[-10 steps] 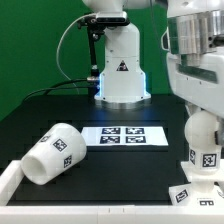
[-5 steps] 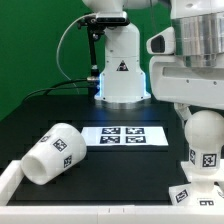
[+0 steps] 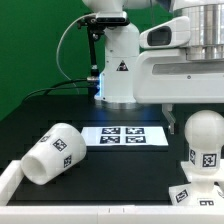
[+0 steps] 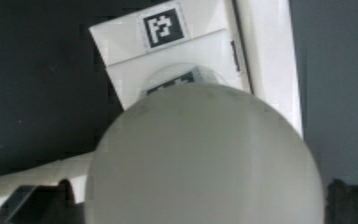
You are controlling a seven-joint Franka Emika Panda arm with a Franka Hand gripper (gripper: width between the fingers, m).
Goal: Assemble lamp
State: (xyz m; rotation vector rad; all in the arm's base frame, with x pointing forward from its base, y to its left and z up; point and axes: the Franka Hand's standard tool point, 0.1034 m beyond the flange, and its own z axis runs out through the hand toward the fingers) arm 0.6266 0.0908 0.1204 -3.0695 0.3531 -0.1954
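The white bulb (image 3: 205, 143) stands upright on the angular base (image 3: 190, 193) at the exterior view's right. My gripper (image 3: 198, 120) hangs just above it, open, with one dark finger (image 3: 170, 123) beside the bulb's round head. In the wrist view the bulb's head (image 4: 202, 150) fills most of the picture, with the tagged base (image 4: 167, 40) beyond it. The dark fingertips (image 4: 34, 205) stand wide apart on either side of the head and hold nothing. The cup-shaped shade (image 3: 55, 152) lies on its side at the front left.
The marker board (image 3: 122, 134) lies flat in the middle of the black table. The white robot pedestal (image 3: 120, 70) stands behind it. A white rim (image 3: 12, 180) edges the table's front left. The arm's body covers the upper right.
The gripper has turned above the bulb. The hand is still above the bulb's head, and the whole round head shows. Shade and board have not moved.
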